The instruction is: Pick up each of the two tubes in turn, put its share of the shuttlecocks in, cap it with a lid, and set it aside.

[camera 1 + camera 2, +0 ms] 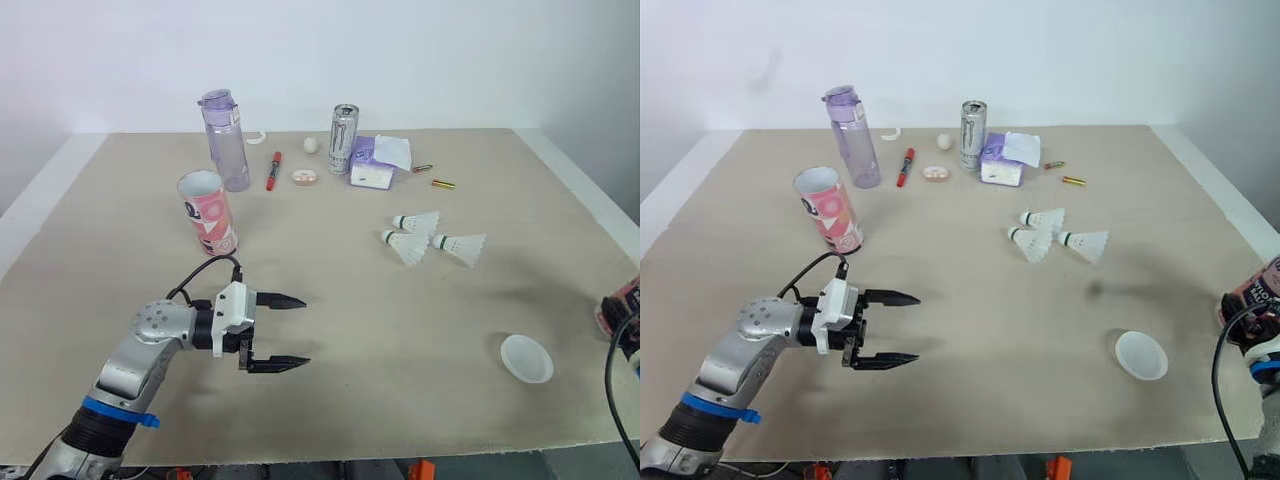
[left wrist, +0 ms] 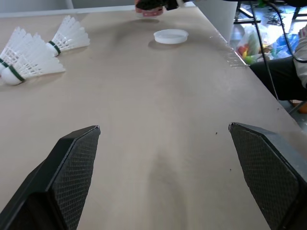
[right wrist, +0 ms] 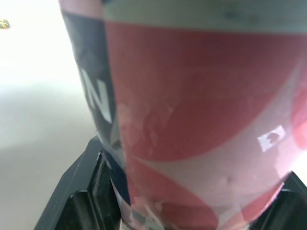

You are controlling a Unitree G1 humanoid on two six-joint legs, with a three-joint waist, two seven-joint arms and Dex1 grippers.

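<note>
Pink tube sits clamped in the right gripper at the right edge of the bench. The left gripper hangs wide open; the three shuttlecocks lie flat, to its right and farther back.

along the far side of the tabletop, a purple water bottle stands left. a red marker and a white ball lie between it and a silver can. right of the can are a tissue pack and two batteries.

The right-hand tube is half out of view at the worktop's right side; close up it blurs, hiding the right fingers' tips.
</note>
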